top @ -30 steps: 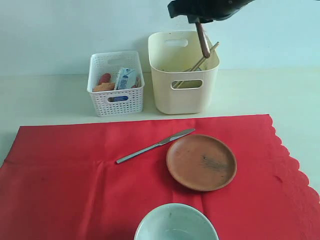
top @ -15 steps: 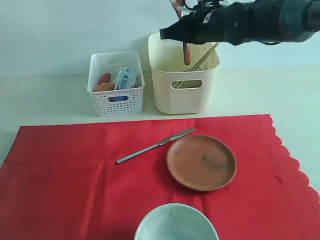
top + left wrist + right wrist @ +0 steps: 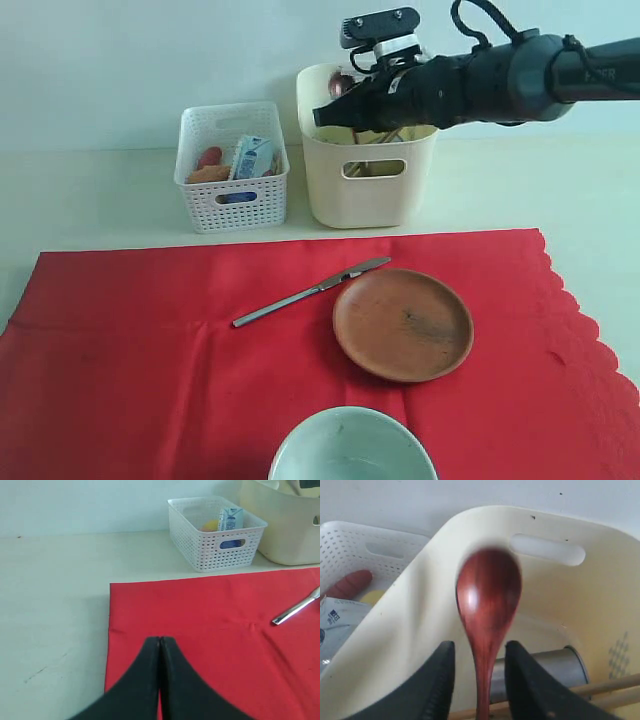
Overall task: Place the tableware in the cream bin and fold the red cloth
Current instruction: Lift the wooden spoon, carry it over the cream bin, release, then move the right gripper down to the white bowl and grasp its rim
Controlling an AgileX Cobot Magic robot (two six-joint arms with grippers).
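Glossy dark wooden spoon (image 3: 488, 597) sat loose between right gripper's (image 3: 480, 650) parted jaws above the smooth cream bin (image 3: 575, 605), handle-end hidden; left gripper (image 3: 160, 641) closed tight.

The pale table (image 3: 90, 190) bears the red cloth (image 3: 150, 380), white basket (image 3: 232, 208) and cream bin (image 3: 370, 203).

Spoon (image 3: 488, 595): blurred over the bin (image 3: 600, 590); handle end cut off between the fingers of the right gripper (image 3: 480, 650); from outside, mostly hidden behind the arm above the bin.
Cup (image 3: 565, 670): inside the bin, partly hidden by spoon and finger.
Chopsticks (image 3: 620, 681): inside the bin, ends out of sight.
Bowl (image 3: 352, 445): well in front of the bin, near part cut off.
Cloth (image 3: 150, 380): in front of the bin, near edge cut off.
Knife (image 3: 296, 607): left wrist view, blade end toward the bin cut off.
Basket (image 3: 232, 165): beside the bin, a red sausage, a yellow item and a white-and-blue packet inside.
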